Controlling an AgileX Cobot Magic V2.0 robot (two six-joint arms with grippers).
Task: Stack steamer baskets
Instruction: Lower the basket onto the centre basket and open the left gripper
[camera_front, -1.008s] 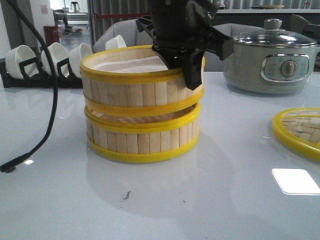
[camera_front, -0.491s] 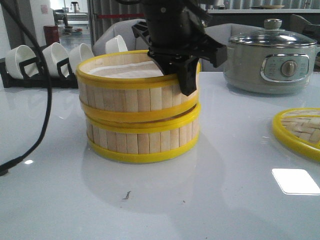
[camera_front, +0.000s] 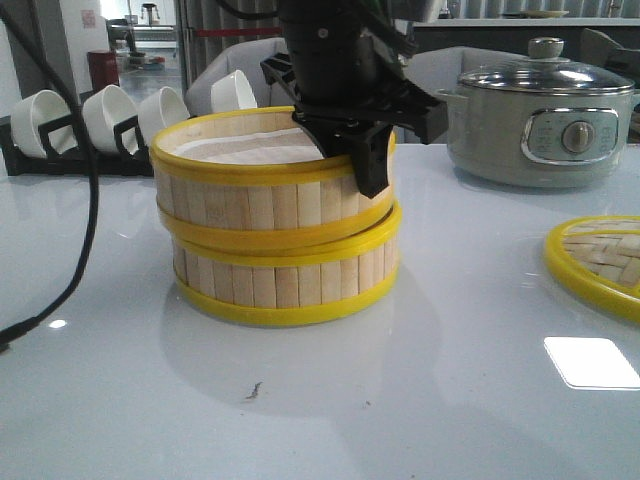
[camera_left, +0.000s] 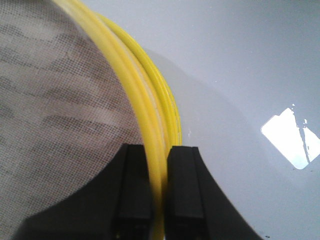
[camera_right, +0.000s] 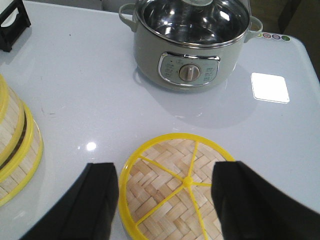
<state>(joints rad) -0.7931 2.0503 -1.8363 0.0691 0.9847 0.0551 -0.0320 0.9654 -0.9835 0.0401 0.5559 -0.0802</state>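
Now, left gripper: my fingers pinch the top basket by its rim.
Top basket: tilted on the bottom basket — table centre.
Right gripper: spread wide over a woven lid.

Glossy white table, strong reflections; bright rectangular light patch on it at front right. Back left on the table: black rack holding white bowls tilted on edge. Black cable hangs down at left onto the table. Behind: grey chair backs, a dark counter, a red bin on a pale floor, corrugated grey wall panel.
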